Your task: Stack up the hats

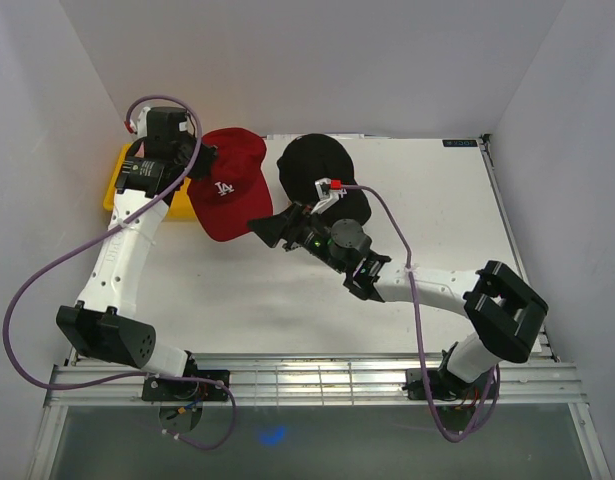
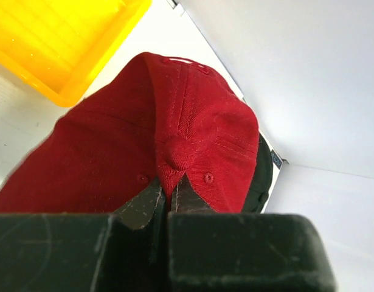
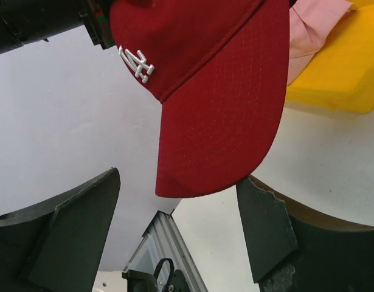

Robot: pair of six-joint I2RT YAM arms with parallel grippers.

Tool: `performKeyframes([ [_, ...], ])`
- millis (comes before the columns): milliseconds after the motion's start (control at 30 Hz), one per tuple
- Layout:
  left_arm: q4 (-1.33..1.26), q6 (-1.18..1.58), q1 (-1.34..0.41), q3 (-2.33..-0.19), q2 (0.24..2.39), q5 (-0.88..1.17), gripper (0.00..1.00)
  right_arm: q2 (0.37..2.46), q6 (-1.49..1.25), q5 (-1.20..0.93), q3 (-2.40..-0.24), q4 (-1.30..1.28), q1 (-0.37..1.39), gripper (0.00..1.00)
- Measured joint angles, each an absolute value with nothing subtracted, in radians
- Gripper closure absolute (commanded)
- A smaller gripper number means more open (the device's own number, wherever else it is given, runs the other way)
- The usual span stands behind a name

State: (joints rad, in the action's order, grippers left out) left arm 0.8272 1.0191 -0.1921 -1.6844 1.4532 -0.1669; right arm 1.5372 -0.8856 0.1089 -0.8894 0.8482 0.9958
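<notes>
**Red cap pinched by left gripper; right gripper open at its brim**

All positions are given relative to the yellow plastic tray [image 1: 115, 185], which sits at the far left of the white table [image 1: 287, 300].

Left gripper [image 1: 199, 163]: just right of the tray's far end. In the left wrist view we see its jaws almost together, with a fold of crown fabric from the red fabric baseball cap [image 1: 227, 190] nipped between the two fingers [image 2: 144, 204]. We record it as closed on the red cap.

Red cap: immediately right of the tray. Its crown is toward the left gripper, and its curved brim points away from the tray toward the near side. The white embroidered logo on the front panel faces up in the top view. We cannot tell whether the brim touches the table.

Right gripper [image 1: 277, 228]: farther right of the tray than the red cap, at the brim's tip. Its jaws are spread wide and grip nothing. In the right wrist view the brim's end shows in the gap above the two fingers [image 3: 71, 231]. We cannot make out whether it touches them.

Black fabric baseball cap [image 1: 322, 175]: on the table to the right of the red cap, well apart from the tray. Its near edge is partly hidden by the right gripper.

Pale pink fabric piece [image 3: 314, 27]: lying on the tray, seen behind the red cap. Its shape is unclear.
</notes>
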Motion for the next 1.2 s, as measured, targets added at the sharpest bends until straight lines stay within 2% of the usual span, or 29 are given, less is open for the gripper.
performKeyframes([
  [367, 0.848, 1.035, -0.199, -1.684, 1.451, -0.176, 1.0, 1.621, -0.91, 0.15, -0.933, 0.865, 1.026, 0.18],
  [1200, 0.892, 1.064, -0.2, -1.734, 1.445, -0.155, 1.0, 1.637, -0.966, 0.203, -0.887, 1.001, 1.064, 0.16],
])
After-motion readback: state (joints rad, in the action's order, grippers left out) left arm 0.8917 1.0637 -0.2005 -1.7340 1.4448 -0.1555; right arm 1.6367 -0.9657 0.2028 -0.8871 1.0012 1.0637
